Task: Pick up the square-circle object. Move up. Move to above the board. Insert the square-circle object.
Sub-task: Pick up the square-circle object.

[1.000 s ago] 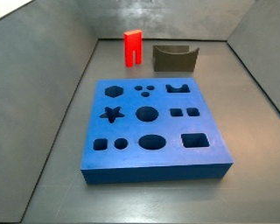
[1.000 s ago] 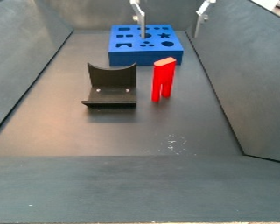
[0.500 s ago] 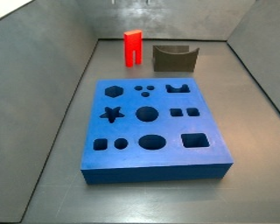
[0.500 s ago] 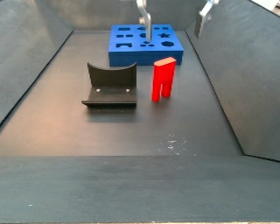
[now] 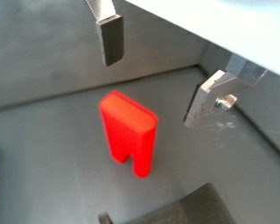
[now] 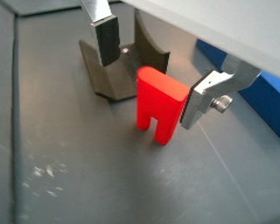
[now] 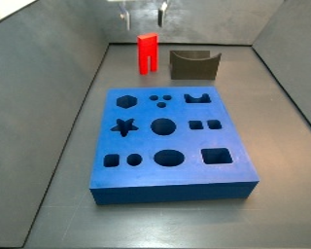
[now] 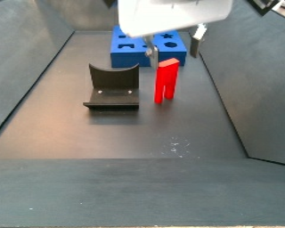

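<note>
The gripper is positioned above the red block, jaws apart, nothing held. The block is stood upright beside the fixture, apart from the board.

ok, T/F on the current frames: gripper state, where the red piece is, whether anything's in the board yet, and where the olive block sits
1. The gripper is open, its fingers either side of the square-circle object and not touching it. True.
2. The square-circle object is lifted off the floor. False: it stands upright on the floor on its two legs, as a side view shows.
3. The square-circle object is already in the board. False: the board's cut-outs are all empty, and the red piece stands beyond it.
4. The dark olive-brown notched block stands on the floor beside the square-circle object, apart from it. True.
5. The gripper hangs above the board. False: it is over the square-circle object, off the board.
</note>
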You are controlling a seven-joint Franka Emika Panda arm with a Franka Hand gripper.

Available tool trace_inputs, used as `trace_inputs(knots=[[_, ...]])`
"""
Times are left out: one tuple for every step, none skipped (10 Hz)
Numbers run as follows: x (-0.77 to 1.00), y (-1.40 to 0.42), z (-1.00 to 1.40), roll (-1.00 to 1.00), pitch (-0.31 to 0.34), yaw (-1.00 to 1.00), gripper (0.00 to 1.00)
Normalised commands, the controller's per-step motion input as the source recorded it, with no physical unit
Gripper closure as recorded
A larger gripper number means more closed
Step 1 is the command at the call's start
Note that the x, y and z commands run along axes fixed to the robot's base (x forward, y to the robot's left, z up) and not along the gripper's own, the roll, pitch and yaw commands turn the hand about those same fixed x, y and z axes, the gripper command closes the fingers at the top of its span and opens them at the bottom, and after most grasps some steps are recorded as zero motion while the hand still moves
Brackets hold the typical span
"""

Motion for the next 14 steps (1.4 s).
trace_inputs(knots=[[-0.02,-0.10,-0.16,-0.02,-0.063,0.37,0.00],[0.00,-0.02,-0.04,0.00,-0.014,0.00,0.00],[0.33,-0.08,-0.37,0.04,-0.003,0.06,0.00],[0.27,-0.32,-0.62,0.12,-0.071,0.04,0.00],[0.35,-0.37,-0.63,0.12,-0.046,0.04,0.00],[0.26,-0.16,-0.38,0.08,-0.001,0.05,0.00],[-0.02,0.01,0.00,0.00,0.000,0.00,0.00],[-0.04,0.00,0.00,0.00,-0.010,0.00,0.00],[-0.23,0.11,0.00,-0.07,-0.067,0.00,0.00],[-0.13,0.01,0.00,-0.04,-0.036,-0.02,0.00],[0.00,0.05,0.00,-0.07,-0.006,0.00,0.00],[-0.16,0.24,-0.04,-0.10,-0.036,0.04,0.00],[-0.19,0.22,0.00,-0.11,-0.057,0.05,0.00],[0.00,0.01,0.00,-0.01,0.000,0.05,0.00]])
